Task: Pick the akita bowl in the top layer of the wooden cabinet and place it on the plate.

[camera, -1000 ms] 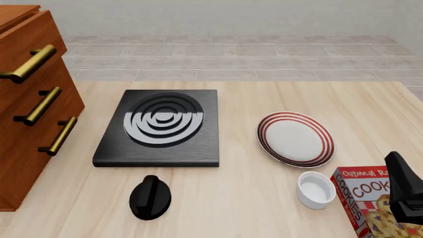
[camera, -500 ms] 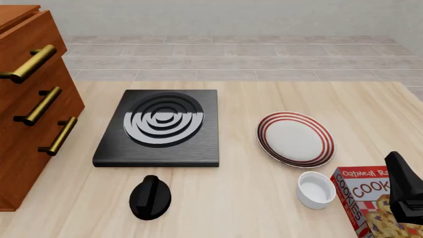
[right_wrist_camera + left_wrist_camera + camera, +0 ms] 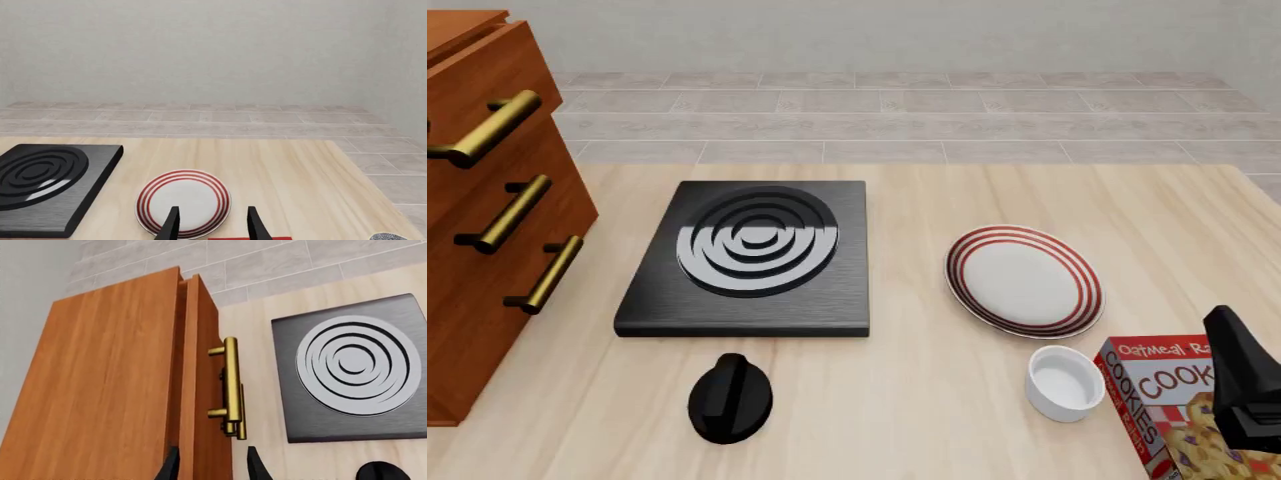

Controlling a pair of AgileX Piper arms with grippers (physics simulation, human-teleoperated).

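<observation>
**Right arm idle, left arm moving at the cabinet, cabinet drawers shut, bowl out of sight**

Taking the black square stove plate with silver rings as the landmark, nearest the camera in the front view sits a black round knob on the light wooden counter, just in front of the stove plate. To the stove's right and nearer, a plain small white cup stands just beside a red cookie box, with the right gripper above that box; its jaws stand apart with nothing between them. Right of the stove plate lies the round white plate with red concentric rings, bare.

Left of the stove plate stands the reddish-brown wooden cabinet, its three brass bar handles stacked. The left gripper is above the cabinet's front edge, jaws parted and holding nothing, looking down on the top layer, which looks closed. The akita bowl shows in no view.
</observation>
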